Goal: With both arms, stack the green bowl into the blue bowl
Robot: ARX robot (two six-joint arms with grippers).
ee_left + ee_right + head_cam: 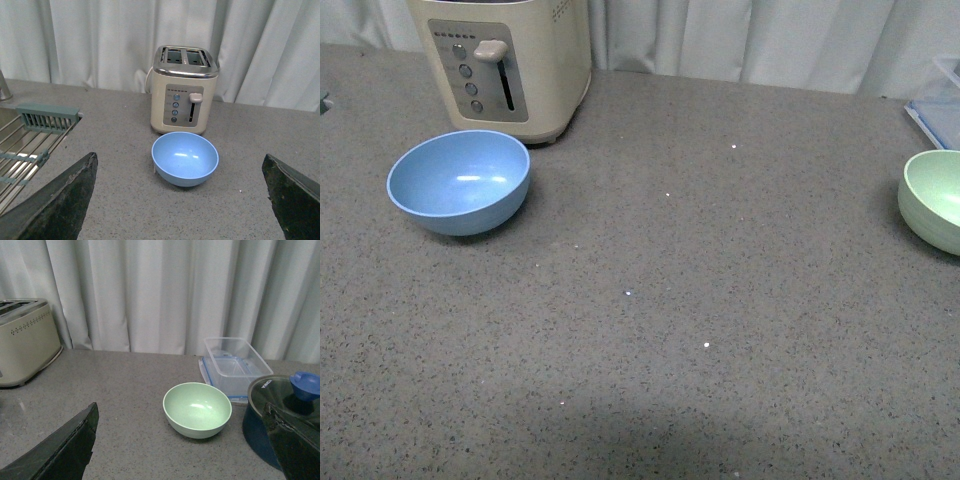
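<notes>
The blue bowl (459,182) stands upright and empty on the counter at the left, just in front of a toaster. Far off at the right edge sits the green bowl (933,199), partly cut off by the frame. Neither arm shows in the front view. In the left wrist view the blue bowl (185,158) lies ahead of my open left gripper (182,200), whose dark fingers (65,197) stand wide apart. In the right wrist view the green bowl (197,409) lies ahead of my open right gripper (185,445), nothing between its fingers (295,440).
A cream toaster (505,62) stands right behind the blue bowl. A clear plastic container (235,365) and a dark blue pot with a glass lid (280,415) crowd the green bowl. A sink with a drying rack (30,145) lies left of the toaster. Curtains hang behind.
</notes>
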